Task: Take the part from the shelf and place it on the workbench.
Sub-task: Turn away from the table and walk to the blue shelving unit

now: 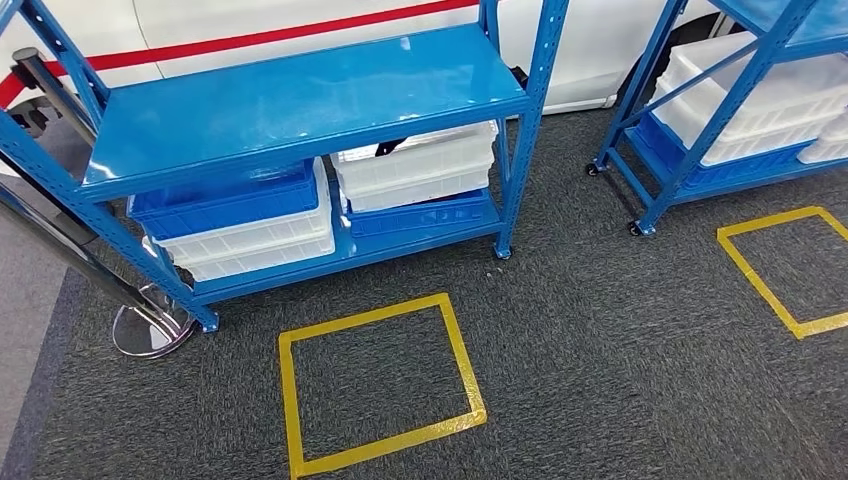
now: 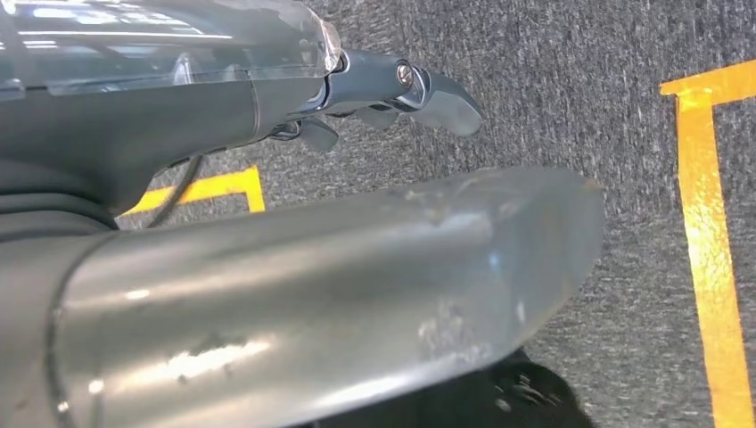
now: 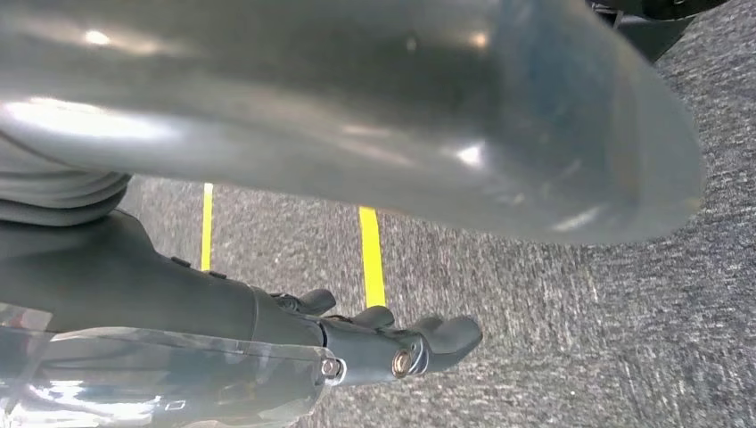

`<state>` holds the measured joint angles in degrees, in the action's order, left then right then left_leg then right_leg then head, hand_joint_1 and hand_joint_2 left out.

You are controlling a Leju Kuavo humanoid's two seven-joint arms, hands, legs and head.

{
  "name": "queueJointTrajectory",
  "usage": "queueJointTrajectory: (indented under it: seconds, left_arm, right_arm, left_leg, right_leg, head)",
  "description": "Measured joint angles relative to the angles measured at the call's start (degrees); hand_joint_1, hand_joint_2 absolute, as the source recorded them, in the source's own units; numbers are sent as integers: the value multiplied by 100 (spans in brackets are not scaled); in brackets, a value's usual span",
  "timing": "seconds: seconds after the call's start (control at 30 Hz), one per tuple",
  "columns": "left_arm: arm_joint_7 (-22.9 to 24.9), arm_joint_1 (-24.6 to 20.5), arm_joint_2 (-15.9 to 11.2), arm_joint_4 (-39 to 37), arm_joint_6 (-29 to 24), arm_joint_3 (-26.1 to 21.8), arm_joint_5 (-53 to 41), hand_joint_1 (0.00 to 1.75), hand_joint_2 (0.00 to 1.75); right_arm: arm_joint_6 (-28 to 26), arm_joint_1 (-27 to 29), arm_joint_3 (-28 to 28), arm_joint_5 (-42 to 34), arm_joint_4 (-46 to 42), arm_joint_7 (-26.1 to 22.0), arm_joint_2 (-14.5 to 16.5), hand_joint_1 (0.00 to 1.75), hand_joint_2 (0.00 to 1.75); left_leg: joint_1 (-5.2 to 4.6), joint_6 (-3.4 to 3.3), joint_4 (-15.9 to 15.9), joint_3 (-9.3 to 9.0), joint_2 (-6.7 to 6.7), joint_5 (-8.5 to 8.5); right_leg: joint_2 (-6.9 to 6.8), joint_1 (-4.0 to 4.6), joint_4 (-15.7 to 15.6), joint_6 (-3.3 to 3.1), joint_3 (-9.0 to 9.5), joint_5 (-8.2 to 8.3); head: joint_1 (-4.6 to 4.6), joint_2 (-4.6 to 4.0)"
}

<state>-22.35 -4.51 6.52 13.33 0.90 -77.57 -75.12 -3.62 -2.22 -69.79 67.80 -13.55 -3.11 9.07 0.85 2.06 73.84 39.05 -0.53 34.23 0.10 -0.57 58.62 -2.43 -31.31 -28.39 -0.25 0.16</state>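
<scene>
Left hand (image 2: 392,94) hangs over grey carpet (image 2: 571,80), fingers (image 2: 446,98) loosely extended, holding nothing. Right hand (image 3: 392,343) same: fingers (image 3: 450,334) slack, nothing in them. Blue shelf (image 1: 300,100) ahead, top deck bare; white bins (image 1: 415,165) and blue bins (image 1: 225,200) below. Can't tell which item is the part; something dark sits in the right white bin.

Glossy blue metal shelf (image 1: 300,95), smooth white plastic crates (image 1: 420,165), rough grey carpet (image 1: 600,350)
</scene>
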Motion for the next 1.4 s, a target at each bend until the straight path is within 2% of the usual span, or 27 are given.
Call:
queueJointTrajectory:
  seconds: [0.03, 0.07, 0.1, 0.17, 0.2, 0.27, 0.33, 0.4, 0.47, 0.5, 0.53, 0.57, 0.63, 0.67, 0.73, 0.83, 0.87, 0.9, 1.0, 1.03, 1.07, 1.17, 1.2, 1.23, 1.27, 1.33, 1.4]
  left_arm:
    - [-9, 4, 1, 0, 2, 0, 2, 0, 0]
    - [-16, 10, 1, 0, 3, 0, 4, 0, 0]
    - [-22, 13, 1, 0, 4, 0, 7, 0, 0]
    - [-33, 8, -12, 2, 3, 0, 9, 0, 0]
    - [-39, 1, -15, 3, 3, 0, 10, 0, 0]
    - [-48, 2, -14, 4, 3, 0, 10, 0, 0]
    - [-49, 18, -4, 4, 3, 0, 11, 0, 0]
    - [-50, 18, 7, 4, 3, 0, 11, 0, 0]
    - [-50, 13, 14, 4, 8, 0, 11, 0, 0]
    - [-50, 16, 19, 4, 10, 0, 12, 0, 0]
    - [-48, 20, 26, 4, 12, 0, 13, 0, 0]
    - [-45, 25, 36, 4, 13, 0, 13, 0, 0]
    - [-36, 30, 58, 4, 11, 0, 13, 0, 0]
    - [-31, 27, 67, 4, 8, 0, 13, 0, 0]
    - [-19, 21, 74, 4, 0, 0, 13, 0, 0]
    - [-14, 11, 81, 4, -4, 0, 13, 0, 0]
    - [-16, 7, 85, 4, -4, 1, 12, 0, 0]
    - [-19, 3, 89, 4, -3, 1, 11, 0, 0]
    - [-23, 4, 101, 4, -3, 1, 9, 0, 0]
    - [-23, 11, 102, 4, -4, 0, 9, 0, 0]
    - [-23, 18, 102, 4, -5, 0, 9, 0, 0]
    - [-23, 33, 99, 4, -10, 1, 11, 0, 0]
    - [-23, 33, 98, 4, -11, 1, 11, 0, 0]
    - [-23, 33, 99, 4, -13, 1, 11, 0, 0]
    - [-23, 34, 99, 4, -14, 1, 11, 0, 0]
    - [-22, 40, 116, 4, -13, 1, 11, 0, 0]
    - [-22, 36, 137, 4, -13, 2, 11, 0, 0]
  right_arm:
    - [0, 3, -3, 0, 0, -5, 0, 0, 0]
    - [-1, 3, -5, 0, 0, -14, 0, 0, 0]
    - [-1, 0, -6, 0, 0, -24, 1, 0, 0]
    - [1, -3, -8, 0, 7, -45, 14, 0, 0]
    - [1, -6, -8, 0, 11, -52, 20, 0, 0]
    - [2, -12, -9, 0, 18, -59, 26, 0, 0]
    - [2, -18, -9, 0, 20, -61, 27, 0, 0]
    - [3, -24, -10, 1, 20, -60, 26, 0, 0]
    - [5, -23, -11, 4, 20, -56, 22, 0, 0]
    - [7, -20, -12, 5, 20, -52, 19, 0, 0]
    - [8, -16, -13, 7, 20, -46, 14, 0, 0]
    - [10, -9, -14, 7, 20, -37, 9, 0, 0]
    - [11, 16, -21, 7, 21, -10, -2, 0, 0]
    - [12, 25, -25, 7, 24, 1, -6, 0, 0]
    - [14, 24, -32, 7, 29, 13, -9, 0, 0]
    - [14, 22, -37, 8, 31, 17, -11, 0, 0]
    - [14, 25, -39, 8, 31, 16, -11, 0, 0]
    - [13, 24, -40, 8, 31, 14, -12, 0, 0]
    - [13, 22, -43, 9, 31, 6, -13, 0, 0]
    - [14, 24, -44, 9, 31, 4, -12, 0, 0]
    - [14, 26, -46, 9, 31, 3, -12, 0, 0]
    - [14, 36, -51, 9, 34, 5, -7, 0, 0]
    - [14, 33, -54, 9, 37, 5, -4, 0, 0]
    - [14, 30, -57, 9, 39, 7, -1, 0, 0]
    - [15, 23, -61, 9, 42, 9, 2, 0, 0]
    - [16, 10, -66, 17, 41, 13, 1, 0, 0]
    - [15, 3, -73, 28, 41, 13, 0, 0, 0]
  left_leg:
    - [-3, -13, 40, 13, 9, -53]
    - [-12, -44, -163, -94, 12, -209]
    - [-30, -95, -543, -292, 19, -416]
    - [-87, -228, -1293, -668, 78, -661]
    - [-118, -282, -1502, -765, 101, -690]
    - [-151, -347, -1654, -822, 105, -677]
    - [-123, -396, -1764, -938, 81, -710]
    - [-88, -422, -1823, -1036, 71, -734]
    - [-84, -430, -1824, -1057, 66, -709]
    - [-81, -422, -1822, -1075, 58, -686]
    - [-75, -407, -1820, -1105, 47, -656]
    - [-64, -385, -1815, -1149, 31, -621]
    - [-37, -320, -1800, -1253, 0, -528]
    - [-31, -278, -1778, -1290, -10, -478]
    - [-39, -190, -1732, -1312, -10, -389]
    - [-38, -105, -1608, -1346, 6, -312]
    - [-30, -83, -1441, -1271, 11, -263]
    - [-21, -58, -1163, -1123, 17, -174]
    - [-14, -14, -117, -441, 24, 217]
    - [-15, -20, 15, -289, 24, 233]
    - [-19, -38, -51, -228, 24, 120]
    - [-62, -166, -986, -380, 40, -649]
    - [-89, -211, -1224, -420, 49, -781]
    - [-114, -250, -1346, -434, 59, -852]
    - [-132, -275, -1368, -432, 59, -830]
    - [-115, -315, -1461, -503, 48, -880]
    - [-75, -365, -1584, -617, 45, -886]
  right_leg:
    - [-27, 16, 1, -4, 12, -11]
    - [-48, 32, 0, -4, 32, -24]
    - [-66, 47, -2, -1, 58, -39]
    - [-103, 59, -5, 23, 100, -71]
    - [-120, 52, -16, 52, 112, -83]
    - [-144, 34, 20, 137, 134, -34]
    - [-125, 23, 126, 208, 142, -27]
    - [-63, 11, 478, 259, -30, -256]
    - [-26, -13, 1140, 299, -438, -570]
    - [-22, -29, 1397, 313, -625, -641]
    - [-21, -47, 1484, 328, -733, -597]
    - [-22, -65, 1358, 349, -731, -434]
    - [-18, -95, 691, 387, -500, 58]
    - [-17, -87, 372, 387, -399, 160]
    - [-14, -60, 108, 302, -328, 180]
    - [-19, -57, 94, 149, -262, 153]
    - [-24, -58, 81, 112, -212, 131]
    - [-28, -60, 69, 79, -164, 109]
    - [-28, -37, 59, 28, -58, 8]
    - [-22, -26, 60, 25, -5, -35]
    - [-16, -16, 60, 26, 63, -83]
    - [-14, 9, 57, 50, 263, -229]
    - [-12, 13, 57, 71, 285, -265]
    - [-11, 12, 53, 100, 290, -293]
    - [-10, 12, 41, 137, 298, -312]
    - [-16, 17, 10, 210, 351, -357]
    - [-17, 25, 270, 255, 260, -515]
  head:
    - [-1, -1]
    - [-1, -1]
    - [-2, -1]
    - [11, -1]
    - [17, 0]
    - [23, 1]
    - [27, 1]
    - [43, 0]
    - [53, -1]
    - [54, -1]
    - [54, -1]
    - [56, -1]
    - [61, -1]
    - [71, -1]
    - [88, -1]
    - [80, 0]
    - [70, 0]
    - [63, 0]
    - [51, -1]
    - [50, -1]
    - [50, -1]
    - [60, -1]
    - [65, -1]
    - [69, -1]
    - [73, -1]
    - [66, -1]
    - [78, -1]
